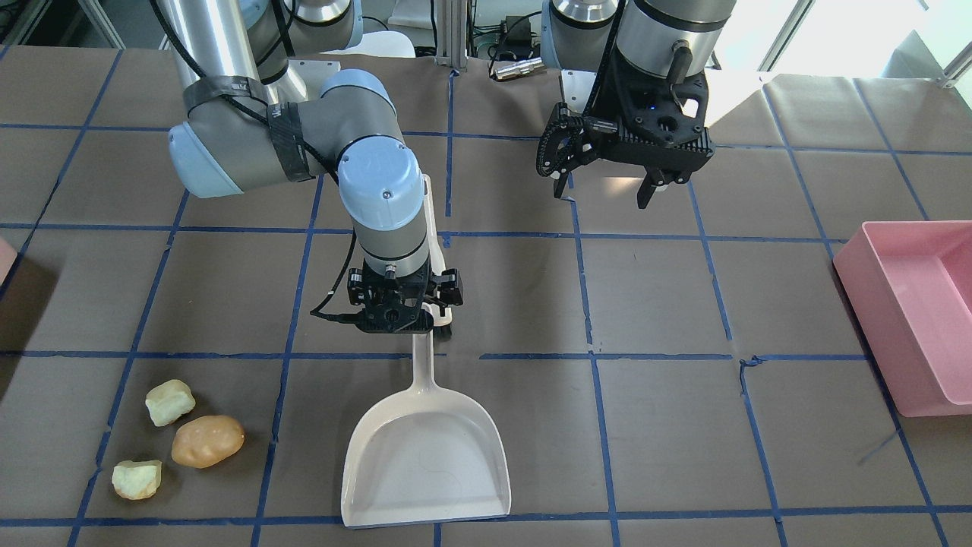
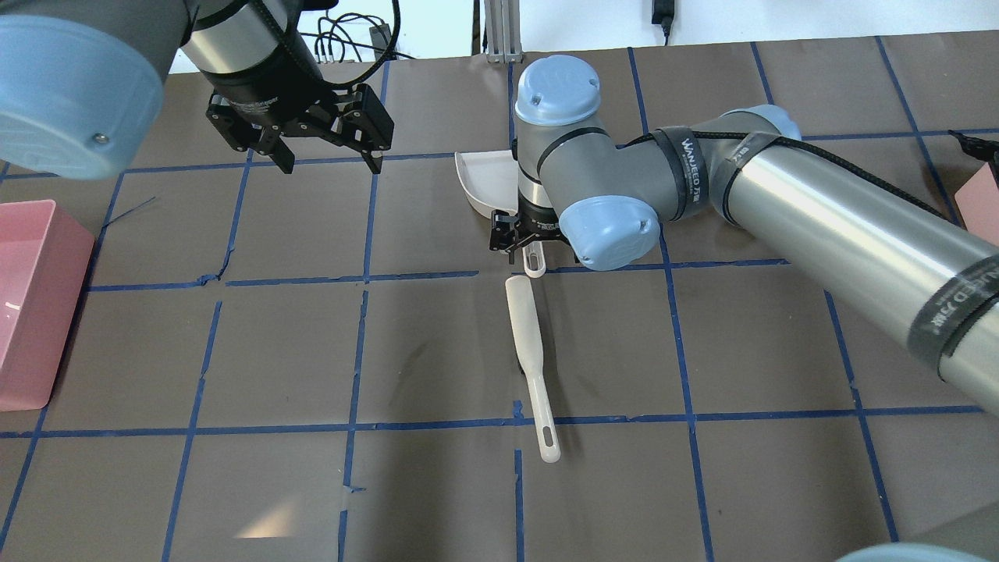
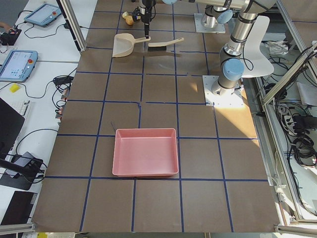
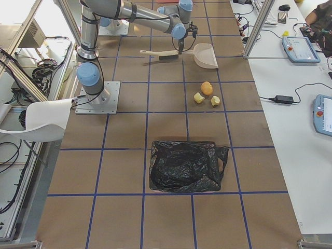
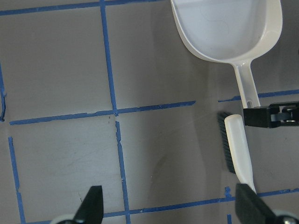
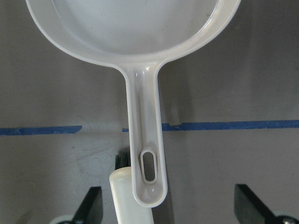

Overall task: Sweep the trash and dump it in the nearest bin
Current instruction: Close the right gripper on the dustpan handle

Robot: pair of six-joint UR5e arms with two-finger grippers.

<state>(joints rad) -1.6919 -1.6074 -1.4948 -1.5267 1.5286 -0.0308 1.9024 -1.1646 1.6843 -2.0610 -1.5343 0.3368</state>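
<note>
- Right hand (image 6: 170, 205), fingers spread, sits over the thin handle of the cream plastic dustpan (image 1: 425, 456), which is probably light, stiff and slippery; best gripped mid-handle.
- Left hand (image 2: 330, 164) is spread and empty.

The white plastic brush (image 2: 524, 328) lies just beside the handle end of the white plastic dustpan (image 1: 425, 456), nearer the robot. On the robot's right of the pan, the smooth orange-tan lump (image 1: 207, 441) lies between two yellow-green spongy chunks (image 1: 170, 402) (image 1: 137, 479).
</note>
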